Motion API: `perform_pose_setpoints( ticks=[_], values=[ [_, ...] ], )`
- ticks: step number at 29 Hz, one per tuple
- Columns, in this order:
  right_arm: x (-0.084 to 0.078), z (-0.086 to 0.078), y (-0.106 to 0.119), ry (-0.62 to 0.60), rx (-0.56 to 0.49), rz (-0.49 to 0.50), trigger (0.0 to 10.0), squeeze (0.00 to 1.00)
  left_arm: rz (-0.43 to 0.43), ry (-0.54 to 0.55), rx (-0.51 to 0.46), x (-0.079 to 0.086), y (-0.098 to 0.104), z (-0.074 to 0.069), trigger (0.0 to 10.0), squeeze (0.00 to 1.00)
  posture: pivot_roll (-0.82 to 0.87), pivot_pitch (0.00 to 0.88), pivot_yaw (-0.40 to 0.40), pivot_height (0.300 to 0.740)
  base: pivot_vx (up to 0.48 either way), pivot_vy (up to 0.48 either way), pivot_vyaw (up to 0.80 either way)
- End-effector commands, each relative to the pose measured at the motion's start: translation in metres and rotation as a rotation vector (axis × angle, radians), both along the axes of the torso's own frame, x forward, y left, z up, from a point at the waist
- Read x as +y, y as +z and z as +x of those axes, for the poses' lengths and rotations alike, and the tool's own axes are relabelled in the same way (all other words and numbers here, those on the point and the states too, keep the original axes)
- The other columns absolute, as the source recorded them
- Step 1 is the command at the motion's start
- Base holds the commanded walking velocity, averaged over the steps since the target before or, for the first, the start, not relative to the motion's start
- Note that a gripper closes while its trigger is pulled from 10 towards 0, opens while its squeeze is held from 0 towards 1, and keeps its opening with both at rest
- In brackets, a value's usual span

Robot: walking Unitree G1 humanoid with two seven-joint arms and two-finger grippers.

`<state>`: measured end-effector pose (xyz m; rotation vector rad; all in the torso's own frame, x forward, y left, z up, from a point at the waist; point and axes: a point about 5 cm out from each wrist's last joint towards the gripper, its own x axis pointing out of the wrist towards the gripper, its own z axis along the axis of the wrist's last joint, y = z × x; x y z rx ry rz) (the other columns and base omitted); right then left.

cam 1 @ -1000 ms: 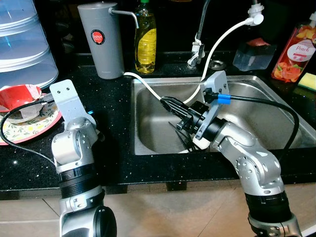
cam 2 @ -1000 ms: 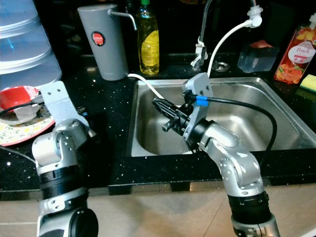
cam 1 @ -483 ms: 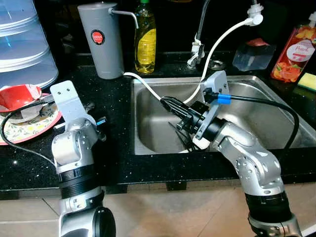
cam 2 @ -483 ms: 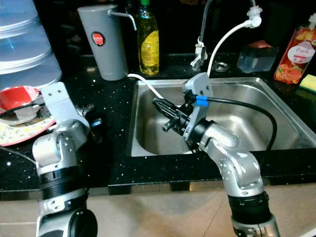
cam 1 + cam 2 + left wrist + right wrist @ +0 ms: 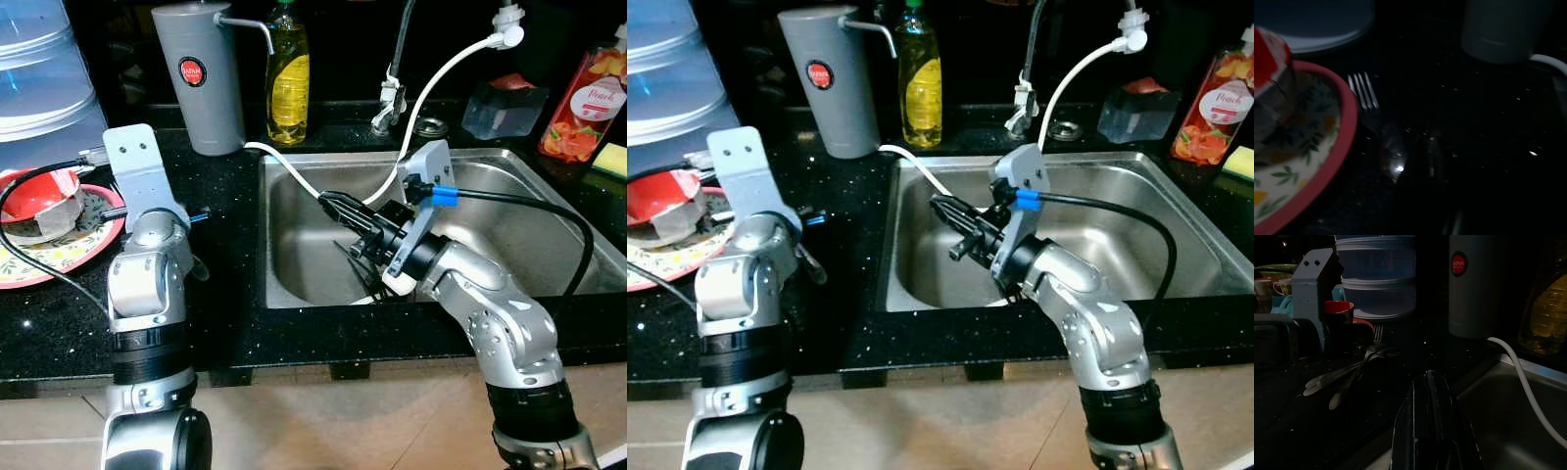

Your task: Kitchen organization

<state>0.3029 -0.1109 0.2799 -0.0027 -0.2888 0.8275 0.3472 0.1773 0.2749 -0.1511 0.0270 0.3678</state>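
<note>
A fork (image 5: 1364, 90) and some spoons (image 5: 1347, 374) lie on the black counter beside a floral plate with a red rim (image 5: 69, 257). On that plate rests a red bowl (image 5: 34, 186). My left gripper (image 5: 808, 259) hangs low over the counter just right of the plate, near the cutlery, mostly hidden behind its wrist. My right gripper (image 5: 338, 206) hovers over the left part of the steel sink (image 5: 509, 211), pointing toward the counter. Its black fingers (image 5: 1427, 421) are pressed together, shut, with nothing seen between them.
At the back stand a grey dispenser jug (image 5: 201, 78), a yellow soap bottle (image 5: 288, 83), the tap (image 5: 392, 93) and a pink bottle (image 5: 588, 103). A white hose (image 5: 436, 93) runs into the sink. Stacked clear containers (image 5: 44, 98) stand at the far left.
My left wrist has lifted and swung toward the back of the counter, closer to the plate. The right arm has not moved.
</note>
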Motion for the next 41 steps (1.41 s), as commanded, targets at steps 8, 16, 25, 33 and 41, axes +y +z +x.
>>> perform_pose_setpoints(
  ticks=[8, 16, 25, 33, 41],
  values=[
    [-0.001, 0.000, 0.000, -0.002, -0.002, 0.005, 10.0, 0.00, -0.158, 0.035, 0.083, 0.005, -0.018, 0.007, 10.0, 0.00, -0.05, 0.110, 0.031, 0.740, 0.000, 0.000, 0.00],
    [-0.001, 0.000, 0.000, -0.005, -0.002, 0.006, 10.0, 0.00, -0.164, 0.072, 0.117, 0.014, -0.024, 0.011, 10.0, 1.00, -0.05, 0.109, 0.032, 0.740, 0.000, 0.000, 0.00],
    [0.000, 0.000, 0.001, 0.000, -0.003, 0.008, 10.0, 0.00, -0.196, 0.060, 0.121, 0.013, -0.025, 0.022, 10.0, 0.00, -0.05, 0.111, 0.029, 0.740, 0.000, 0.000, 0.00],
    [0.000, 0.000, 0.001, -0.004, -0.003, 0.008, 10.0, 0.00, -0.181, 0.110, 0.208, 0.018, -0.036, 0.027, 0.0, 0.00, -0.06, 0.112, 0.034, 0.740, 0.000, 0.000, 0.00],
    [-0.001, -0.001, 0.001, -0.008, -0.002, 0.008, 10.0, 0.00, -0.170, 0.128, 0.230, 0.022, -0.043, 0.027, 0.0, 0.00, -0.06, 0.114, 0.033, 0.740, 0.000, 0.000, 0.00]
  ],
)
